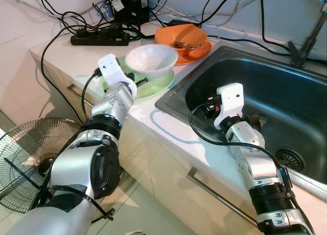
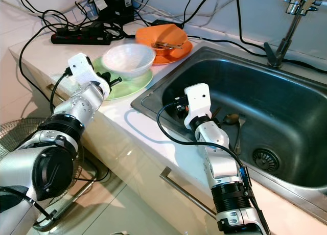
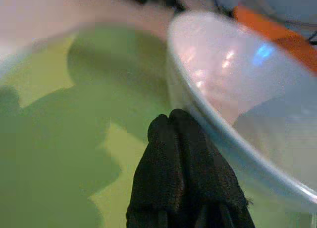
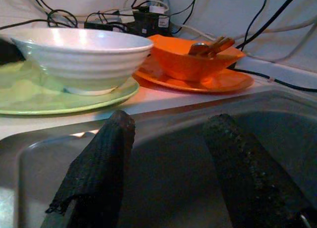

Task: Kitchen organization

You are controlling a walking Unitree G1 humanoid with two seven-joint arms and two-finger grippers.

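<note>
Left fingers closed — beside white bowl

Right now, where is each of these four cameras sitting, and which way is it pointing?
Left eye view: on the head, looking down at the counter and sink; both silver arms show.
Right eye view: beside it, same scene, shifted slightly.
Left wrist view: on the left arm, looking along the shut left gripper at the green plate and white bowl.
Right wrist view: on the right arm above the sink, looking past the open right gripper toward the counter.
Shared: both wrist views show the white bowl on the green plate, as do the eyes.
</note>
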